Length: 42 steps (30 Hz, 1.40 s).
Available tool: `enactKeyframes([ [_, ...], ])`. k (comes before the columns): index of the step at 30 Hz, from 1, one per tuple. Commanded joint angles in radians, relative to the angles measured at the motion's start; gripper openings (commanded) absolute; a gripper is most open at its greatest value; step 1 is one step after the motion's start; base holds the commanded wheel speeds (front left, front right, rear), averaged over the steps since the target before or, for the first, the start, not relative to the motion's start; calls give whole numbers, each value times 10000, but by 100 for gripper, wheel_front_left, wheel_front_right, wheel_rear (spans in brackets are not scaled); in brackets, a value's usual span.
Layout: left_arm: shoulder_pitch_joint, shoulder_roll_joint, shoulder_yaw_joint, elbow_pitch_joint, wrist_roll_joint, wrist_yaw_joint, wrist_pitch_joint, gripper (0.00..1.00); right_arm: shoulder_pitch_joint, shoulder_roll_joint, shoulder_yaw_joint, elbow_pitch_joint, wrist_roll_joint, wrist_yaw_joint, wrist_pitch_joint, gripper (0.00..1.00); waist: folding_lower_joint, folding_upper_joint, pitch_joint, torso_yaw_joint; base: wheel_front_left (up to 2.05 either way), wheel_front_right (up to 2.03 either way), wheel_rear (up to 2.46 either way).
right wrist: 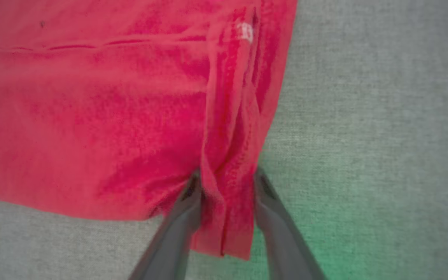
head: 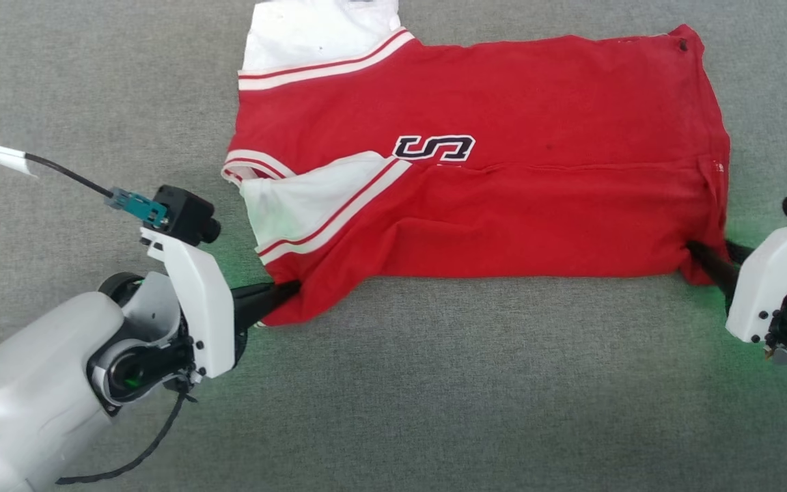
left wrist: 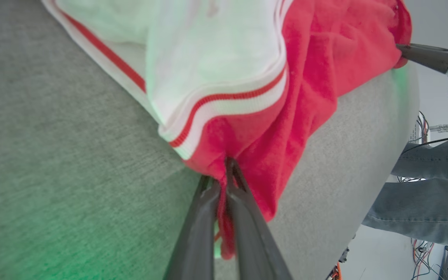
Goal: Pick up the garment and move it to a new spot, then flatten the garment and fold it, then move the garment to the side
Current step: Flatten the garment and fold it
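The garment, a red jersey shirt with white short sleeves, striped trim and black white-outlined lettering [head: 503,205], is lying across the grey cloth-covered table [head: 434,383], with its near half doubled over towards the middle. The left gripper [left wrist: 224,175] is pinching the red corner just beside the near sleeve, its fingers pressed together on the cloth. The right gripper [right wrist: 227,181] is straddling the hem corner at the other end. Its fingers are standing apart with a ridge of fabric between them, not clamping it. If the arms are lifting or pulling before that side is gripping firmly, the hem is likely to slip free. The shirt would then be hanging from the left pinch alone, undoing the fold. The left bite is looking deep, so a hard tug is less likely to pull it out.
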State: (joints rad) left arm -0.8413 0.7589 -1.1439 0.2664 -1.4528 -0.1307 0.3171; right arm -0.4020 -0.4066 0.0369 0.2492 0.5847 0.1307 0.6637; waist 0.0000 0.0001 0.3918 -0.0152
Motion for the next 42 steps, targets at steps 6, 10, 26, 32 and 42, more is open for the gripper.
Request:
enactKeyframes([
  [6, 339, 237, -296, -317, -150, 10, -480, 0, 150, -101, 412, 441, 190, -2, -259, 0, 0, -1, -337, 205, 0, 0, 0],
  [10, 736, 728, -437, -936, -92, 10, -909, 0, 430, -462, 366, 115, 337, -2, -276, 0, 0, -1, -491, 280, 0, 0, 0],
  [26, 2628, 2543, -775, -3097, 272, 89, -2719, 0, 2942, -1791, -530, -2368, 767, -12, 917, 0, 0, -1, -526, 471, 0, 0, 0],
  [32, 2764, 2506, -680, -3209, 318, 269, -3123, 67, 3260, -1402, -989, -3187, 380, -10, 453, 100, 0, -1, -508, 439, 0, 0, 0],
  [42, 2357, 3009, 538, -2851, 241, 881, -4897, 100, 2191, 408, -1342, -3413, -1766, -2, -3350, 100, 0, -1, -464, -289, 0, 0, 0],
])
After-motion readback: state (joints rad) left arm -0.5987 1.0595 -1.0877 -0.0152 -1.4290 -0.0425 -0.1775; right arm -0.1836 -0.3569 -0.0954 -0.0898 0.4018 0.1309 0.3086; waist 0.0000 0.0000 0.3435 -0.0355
